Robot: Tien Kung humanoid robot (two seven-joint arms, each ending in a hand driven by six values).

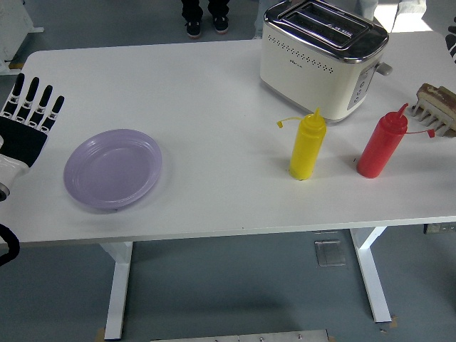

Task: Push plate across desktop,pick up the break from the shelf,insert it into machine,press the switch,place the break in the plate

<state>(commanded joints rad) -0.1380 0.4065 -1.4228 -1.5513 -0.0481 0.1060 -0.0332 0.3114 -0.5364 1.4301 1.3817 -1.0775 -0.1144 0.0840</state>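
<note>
A white table [214,128] fills most of the head view, seen from above with its near edge running across the lower part of the picture. At the left edge, the robot's left hand [25,125] hovers over the table's left end, palm facing the camera, its black and white fingers [32,96] straight, spread slightly apart and holding nothing. Just to its right, apart from it, a shallow lavender plate [112,169] lies flat on the table near the front edge.

At the far right side of the table stands a cream-coloured toaster [320,60] with a shiny metal top and two long slots, both showing dark. A small lever knob sticks out from its right end.

In front of the toaster stand two squeeze bottles, upright and apart from each other: a yellow bottle [308,146] closer to the middle of the table, and a red bottle [382,146] to its right. Each has a pointed nozzle with a small cap hanging off it.

At the right edge, a slice of bread [436,95] with a brown crust rests in a pale toothed rack [434,120], only partly in view.

A dark sliver of the right hand [452,39] shows at the upper right edge; whether its fingers are open or closed cannot be told.

At the top edge, beyond the table, a person's dark shoes [206,25] stand on the grey floor.
</note>
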